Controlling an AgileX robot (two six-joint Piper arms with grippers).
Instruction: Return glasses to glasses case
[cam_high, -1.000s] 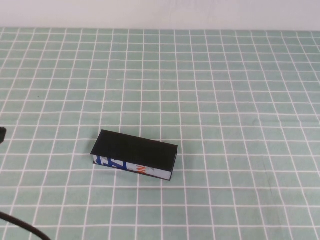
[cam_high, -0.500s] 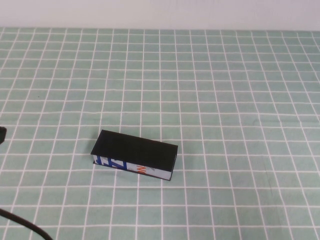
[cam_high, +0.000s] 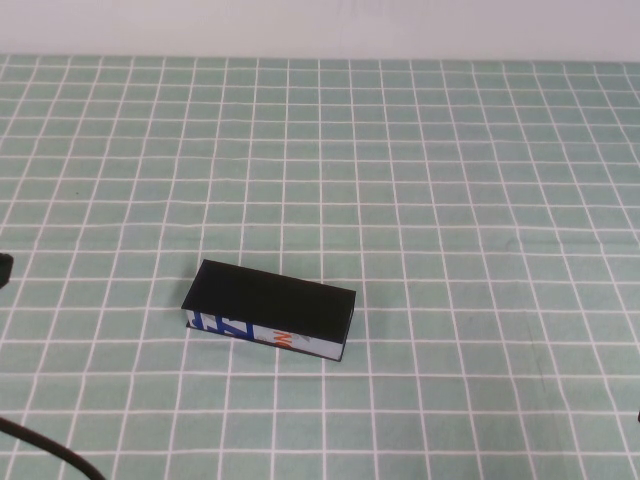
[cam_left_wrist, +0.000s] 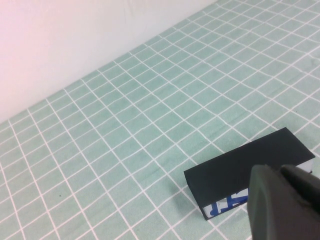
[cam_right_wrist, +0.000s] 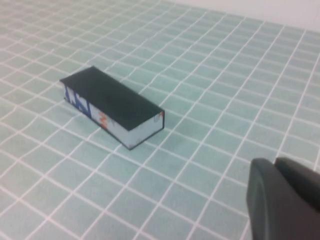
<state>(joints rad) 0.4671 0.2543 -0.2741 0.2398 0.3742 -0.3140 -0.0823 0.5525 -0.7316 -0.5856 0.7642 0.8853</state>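
Note:
The glasses case (cam_high: 270, 300) lies shut on the green checked cloth, a little left of the middle, its black lid on top and its white side with blue and orange print facing me. The glasses are out of view. My left gripper (cam_left_wrist: 280, 172) is shut and empty, held above the table near the case (cam_left_wrist: 245, 162). My right gripper (cam_right_wrist: 274, 164) is shut and empty, well off to the side of the case (cam_right_wrist: 112, 100). In the high view a dark bit of the left arm (cam_high: 3, 268) shows at the left edge and a dark bit of the right arm at the right edge.
The green cloth with a white grid (cam_high: 450, 200) covers the table up to a white wall (cam_high: 320, 25) at the back. A black cable (cam_high: 50, 455) crosses the front left corner.

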